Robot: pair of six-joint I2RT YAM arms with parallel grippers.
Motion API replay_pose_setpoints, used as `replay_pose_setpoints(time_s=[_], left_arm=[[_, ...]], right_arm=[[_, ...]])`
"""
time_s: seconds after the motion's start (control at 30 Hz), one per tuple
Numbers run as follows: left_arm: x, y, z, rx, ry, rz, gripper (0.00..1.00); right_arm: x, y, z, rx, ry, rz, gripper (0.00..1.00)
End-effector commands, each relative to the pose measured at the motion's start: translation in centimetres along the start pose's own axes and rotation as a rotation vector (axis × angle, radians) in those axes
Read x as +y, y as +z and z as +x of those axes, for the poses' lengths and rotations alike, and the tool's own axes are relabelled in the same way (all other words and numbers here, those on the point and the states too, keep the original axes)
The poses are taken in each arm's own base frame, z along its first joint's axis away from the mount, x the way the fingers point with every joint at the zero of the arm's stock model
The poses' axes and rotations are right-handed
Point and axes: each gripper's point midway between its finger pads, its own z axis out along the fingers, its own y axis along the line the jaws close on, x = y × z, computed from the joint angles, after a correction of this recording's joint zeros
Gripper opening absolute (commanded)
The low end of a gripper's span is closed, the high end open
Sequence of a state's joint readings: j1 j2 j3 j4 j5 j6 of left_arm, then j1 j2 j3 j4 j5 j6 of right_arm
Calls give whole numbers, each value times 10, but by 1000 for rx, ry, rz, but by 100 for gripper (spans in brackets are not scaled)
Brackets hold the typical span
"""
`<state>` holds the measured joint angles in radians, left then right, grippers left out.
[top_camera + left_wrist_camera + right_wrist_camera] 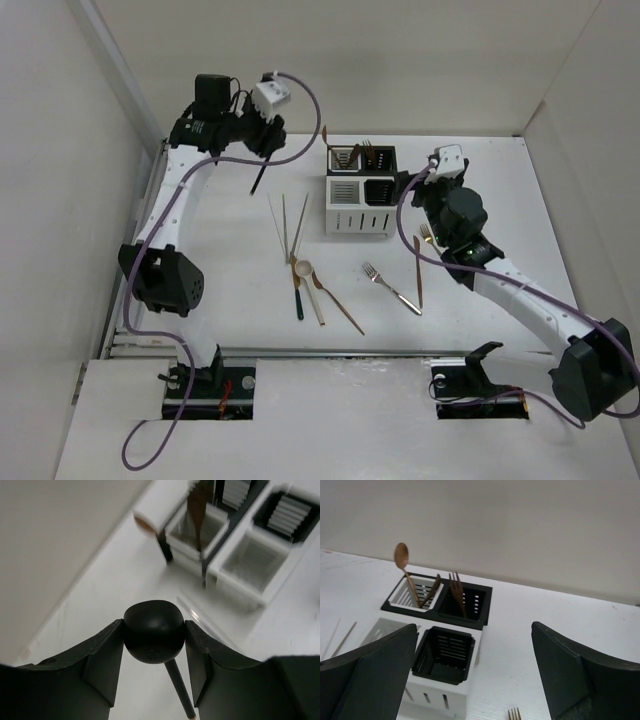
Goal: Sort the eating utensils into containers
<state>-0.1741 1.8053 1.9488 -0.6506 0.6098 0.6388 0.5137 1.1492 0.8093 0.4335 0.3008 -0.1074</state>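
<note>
My left gripper (263, 145) (154, 630) is shut on the bowl of a black spoon (153, 639), held above the table at the back left; its handle (258, 178) hangs down. The caddy (358, 222) (240, 575) (437, 690) stands at the back middle. Its back white compartment holds copper spoons (402, 557) and its back black one a copper fork (457, 592). My right gripper (415, 192) (474, 630) is open and empty just right of the caddy. Chopsticks (285, 225), a white-bowled spoon (303, 269), a copper utensil with a dark handle, a copper spoon (338, 305) and a silver fork (390, 285) lie on the table.
A copper utensil (419, 265) and a fork (428, 237) lie beside the right arm; fork tines (514, 713) show below the right gripper. Walls enclose the table on the left, back and right. The front two caddy compartments (445, 652) hold nothing.
</note>
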Motion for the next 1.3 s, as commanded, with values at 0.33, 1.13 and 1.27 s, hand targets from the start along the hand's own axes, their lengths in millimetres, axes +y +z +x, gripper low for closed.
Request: replay_pose_setpoints(time_s=[0.33, 1.13, 1.27], left_arm=[[-44, 32, -181, -847, 88, 56, 0], [-18, 156, -87, -807, 13, -48, 36], [-22, 138, -99, -810, 5, -44, 67]], right_arm=[[-26, 23, -26, -65, 24, 58, 100], [-53, 23, -11, 113, -73, 77, 100], [-71, 11, 26, 327, -83, 19, 100]])
